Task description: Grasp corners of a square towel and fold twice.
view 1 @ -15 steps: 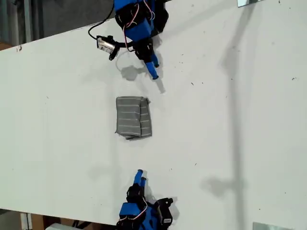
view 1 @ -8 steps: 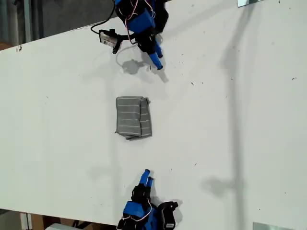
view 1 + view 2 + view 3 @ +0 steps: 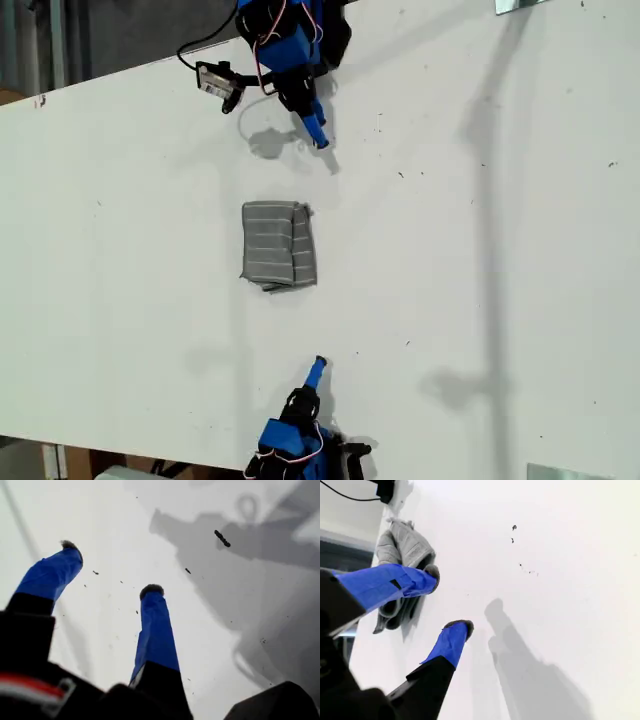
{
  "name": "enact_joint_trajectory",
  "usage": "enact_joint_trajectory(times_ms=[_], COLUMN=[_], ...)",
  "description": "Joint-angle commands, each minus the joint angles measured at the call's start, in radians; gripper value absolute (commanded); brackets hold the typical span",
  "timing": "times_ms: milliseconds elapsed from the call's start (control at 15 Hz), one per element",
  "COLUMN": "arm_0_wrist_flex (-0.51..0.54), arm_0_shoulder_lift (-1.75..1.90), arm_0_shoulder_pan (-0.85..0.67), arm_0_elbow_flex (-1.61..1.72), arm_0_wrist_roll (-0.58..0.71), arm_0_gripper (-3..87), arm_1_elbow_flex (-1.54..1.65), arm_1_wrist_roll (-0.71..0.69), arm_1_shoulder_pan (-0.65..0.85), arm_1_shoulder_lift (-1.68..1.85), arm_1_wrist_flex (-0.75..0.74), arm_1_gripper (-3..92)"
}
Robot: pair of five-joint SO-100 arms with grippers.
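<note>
While the towel (image 3: 279,245) lies folded, my first claw (image 3: 109,568) and second claw (image 3: 449,597) seemingly hang spread, empty.

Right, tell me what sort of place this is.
Probably a robotics lab bench: a bare white scuffed tabletop, two small blue arms facing each other across it, and one folded grey striped cloth towel between them.

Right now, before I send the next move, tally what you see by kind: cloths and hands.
Grey striped towel, folded: 1
Blue hands: 2 (my first hand, my second hand, both open)
Total: 3
</note>
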Motion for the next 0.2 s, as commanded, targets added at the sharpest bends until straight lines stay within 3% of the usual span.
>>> enact_joint_trajectory(times_ms=[0, 133], arm_0_wrist_flex=[-0.003, -0.003], arm_0_shoulder_lift=[0.003, 0.003], arm_0_shoulder_pan=[0.009, 0.009], arm_0_elbow_flex=[0.005, 0.005], arm_0_wrist_roll=[0.011, 0.011], arm_0_gripper=[17.3, 17.3], arm_1_elbow_flex=[-0.023, -0.023], arm_1_wrist_roll=[-0.014, -0.014], arm_1_shoulder_pan=[0.006, 0.006], arm_1_shoulder_lift=[0.002, 0.002], arm_1_wrist_flex=[0.009, 0.009], arm_1_gripper=[27.8, 27.7])
